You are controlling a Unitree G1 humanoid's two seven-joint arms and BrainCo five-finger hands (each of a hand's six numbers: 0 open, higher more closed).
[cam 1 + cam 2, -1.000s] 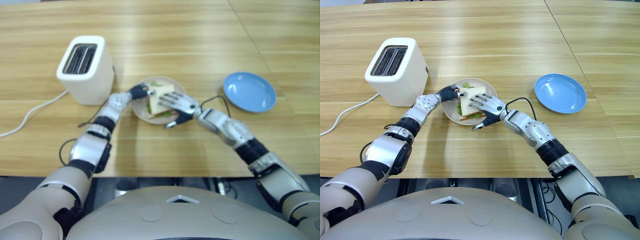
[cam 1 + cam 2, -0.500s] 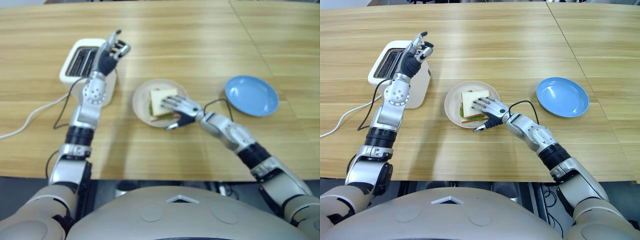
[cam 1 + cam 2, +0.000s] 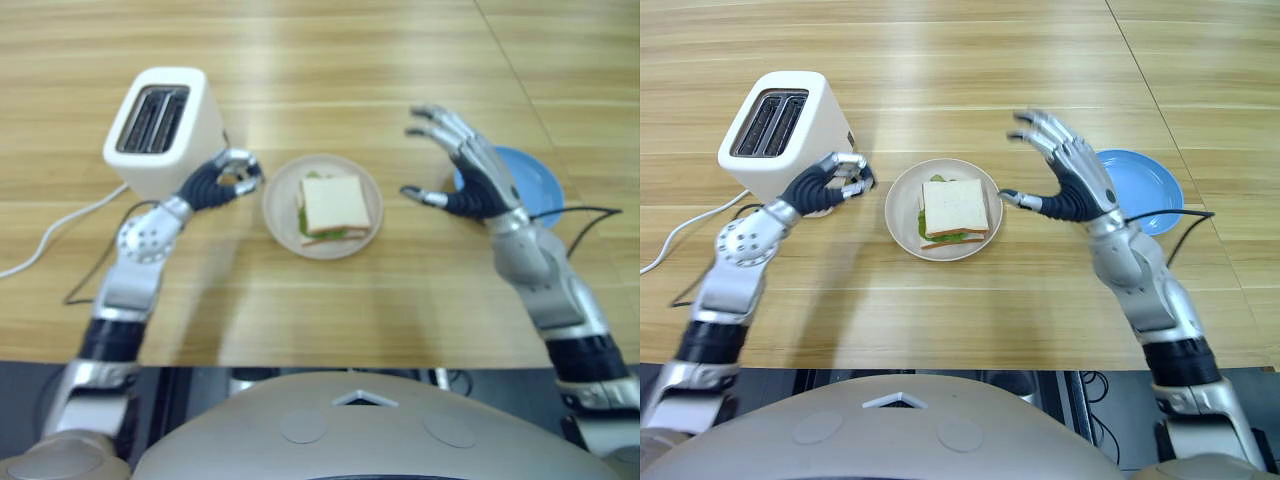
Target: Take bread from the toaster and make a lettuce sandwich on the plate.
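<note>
counter point(image 3: 940, 60): pale honey wood with fine lengthwise grain, crossed by thin darker seams. toaster point(image 3: 790, 150): plain white shell, with two dark grey slots on top. cord point(image 3: 680, 230): white. round plate point(image 3: 898, 195): cream-beige and unpatterned. sandwich point(image 3: 954, 208): off-white bread with a faintly tan crust edge. lettuce point(image 3: 921, 222): green, showing at the left and lower edges, with a thin reddish-brown line beneath. second plate point(image 3: 1150, 180): solid sky blue. left hand point(image 3: 830, 183): silver fingers with black tips and a metallic grey wrist. right hand point(image 3: 1070, 170): silver-grey back, black palm and joints. thin cable point(image 3: 1160, 215): black.
</note>
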